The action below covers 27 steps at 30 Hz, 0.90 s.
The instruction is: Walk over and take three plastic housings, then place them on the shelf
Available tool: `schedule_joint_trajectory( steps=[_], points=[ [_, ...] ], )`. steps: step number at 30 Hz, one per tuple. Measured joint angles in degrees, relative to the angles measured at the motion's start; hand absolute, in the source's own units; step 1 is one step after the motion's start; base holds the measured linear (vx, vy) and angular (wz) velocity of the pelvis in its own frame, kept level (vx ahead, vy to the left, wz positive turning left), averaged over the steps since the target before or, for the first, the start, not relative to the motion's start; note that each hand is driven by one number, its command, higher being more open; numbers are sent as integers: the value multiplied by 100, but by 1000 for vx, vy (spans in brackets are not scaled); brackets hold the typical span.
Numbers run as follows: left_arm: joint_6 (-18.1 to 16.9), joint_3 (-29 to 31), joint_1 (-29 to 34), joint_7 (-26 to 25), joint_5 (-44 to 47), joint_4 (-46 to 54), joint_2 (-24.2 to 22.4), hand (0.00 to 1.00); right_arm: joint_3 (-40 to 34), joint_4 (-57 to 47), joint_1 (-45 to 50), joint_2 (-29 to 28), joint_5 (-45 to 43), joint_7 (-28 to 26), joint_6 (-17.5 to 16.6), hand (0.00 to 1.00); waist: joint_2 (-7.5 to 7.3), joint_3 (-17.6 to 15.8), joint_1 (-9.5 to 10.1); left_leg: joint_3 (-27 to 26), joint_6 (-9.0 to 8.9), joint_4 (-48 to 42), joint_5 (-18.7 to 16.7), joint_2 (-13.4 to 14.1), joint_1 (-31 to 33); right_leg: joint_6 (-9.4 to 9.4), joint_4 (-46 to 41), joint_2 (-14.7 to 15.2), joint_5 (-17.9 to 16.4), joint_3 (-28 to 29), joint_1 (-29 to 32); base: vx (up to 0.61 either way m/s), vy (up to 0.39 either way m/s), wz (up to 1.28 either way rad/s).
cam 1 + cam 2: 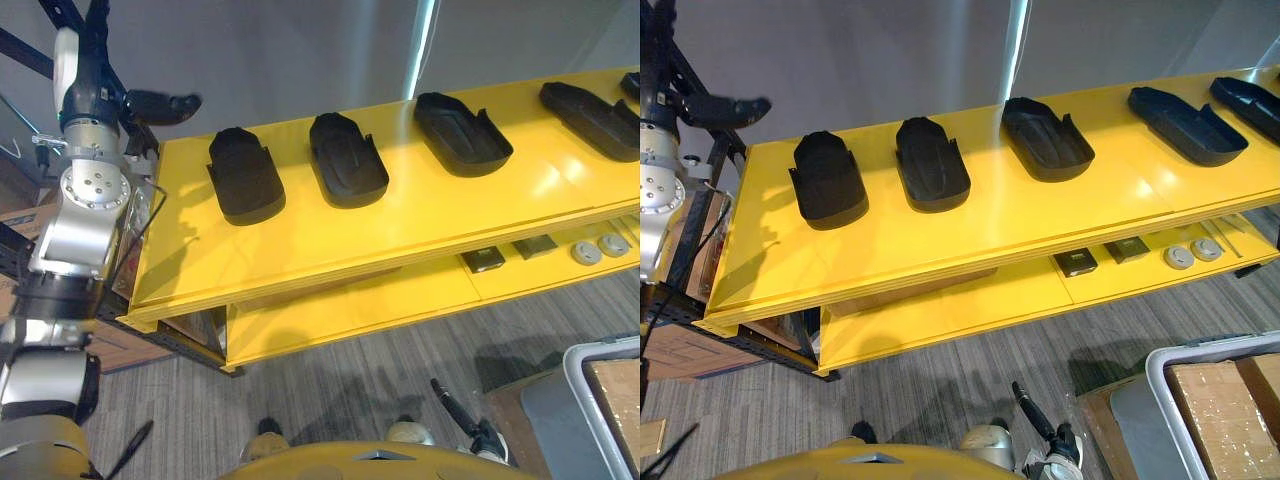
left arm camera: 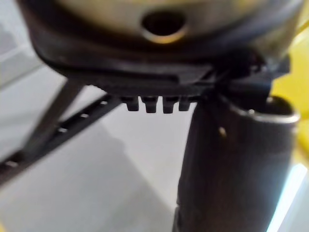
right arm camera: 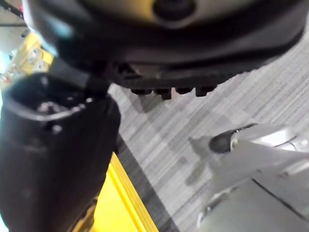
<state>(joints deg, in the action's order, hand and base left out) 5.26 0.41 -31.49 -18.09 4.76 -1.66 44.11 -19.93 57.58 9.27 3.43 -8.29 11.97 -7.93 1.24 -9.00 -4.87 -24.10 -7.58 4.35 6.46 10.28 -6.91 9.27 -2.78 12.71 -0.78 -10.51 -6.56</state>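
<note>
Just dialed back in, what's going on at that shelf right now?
The robot stands facing the yellow metal shelf, whose top tier carries a row of black plastic housings. Neither hand holds one. The left hand is raised beside the shelf's left end, open and apart from the nearest housing. The right hand hangs low over the grey floor, open and empty.

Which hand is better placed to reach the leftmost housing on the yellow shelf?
Left: the left hand is raised beside the shelf, near that housing; the right hand hangs low over the floor.
</note>
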Motion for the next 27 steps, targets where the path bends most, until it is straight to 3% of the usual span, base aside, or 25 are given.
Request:
schedule_joint_trajectory(
  steps=[3, 5, 7, 10, 12, 15, 18, 22, 27],
  points=[
    [-574, 283, 906, -247, 137, 1217, -892, 100, 56, -622, 148, -115, 113, 778, -186, 100, -7, 130, -21, -109, -26, 53, 7, 13, -78, -1, 9, -26, 0, 121, 26, 25, -2, -20],
    [-918, 274, 1859, -313, 135, 2027, -1825, 100, 173, -1679, 359, -282, 429, 1888, -188, 100, 15, 154, -105, -165, -29, 54, 4, 36, -101, -7, 5, -52, 5, 154, 48, 2, -9, -14],
    [-1140, 241, 2461, -338, 127, 2244, -2408, 100, 136, -2405, 400, -397, 538, 2678, -199, 100, 15, 155, -159, -201, -30, 58, 3, 57, -127, -18, 4, -76, 12, 182, 52, -24, -12, -9],
    [-1316, 237, 3099, -474, 109, 2248, -2889, 100, 75, -3679, 546, -563, 685, 3460, -344, 100, 12, 156, -148, -240, -31, 72, 3, 72, -151, -60, 2, -93, -4, 223, 93, -44, -7, -9],
    [-1506, 243, 3404, -628, -103, 2253, -2976, 100, 76, -4434, 612, -648, 777, 3615, -391, 100, -4, 166, -137, -285, -30, 71, 4, 72, -145, -79, 4, -94, -2, 267, 136, -25, 1, -11],
    [-1882, 251, 3784, -816, -123, 2544, -3156, 100, 203, -5682, 778, -655, 1024, 3558, -437, 100, -64, 200, -121, -310, -30, 56, 4, 70, -133, -53, 55, -98, 70, 297, 152, -4, 2, -6],
    [-2267, 294, 3928, -936, -120, 2932, -3275, 100, 128, -6698, 796, -610, 1042, 3231, -781, 100, -107, 202, -79, -290, -26, 54, 7, 68, -80, -32, 130, -101, 132, 277, 155, 3, -2, 4],
    [-2749, 608, 4035, -1271, -565, 3147, -3438, 100, 283, -7813, 624, 103, 183, 1793, -1352, 100, -189, 195, 0, -204, -18, 55, 17, 62, -34, -17, 192, -100, 179, 190, 113, 6, -5, 8],
    [-2766, 472, 4486, -1055, -787, 3132, -3568, 100, 1026, -7894, -137, 655, -672, 612, -1382, 100, -290, 190, 111, 46, -3, 73, 75, 62, 79, -18, 197, -100, 174, -48, 46, -17, -11, 25]
  ],
)
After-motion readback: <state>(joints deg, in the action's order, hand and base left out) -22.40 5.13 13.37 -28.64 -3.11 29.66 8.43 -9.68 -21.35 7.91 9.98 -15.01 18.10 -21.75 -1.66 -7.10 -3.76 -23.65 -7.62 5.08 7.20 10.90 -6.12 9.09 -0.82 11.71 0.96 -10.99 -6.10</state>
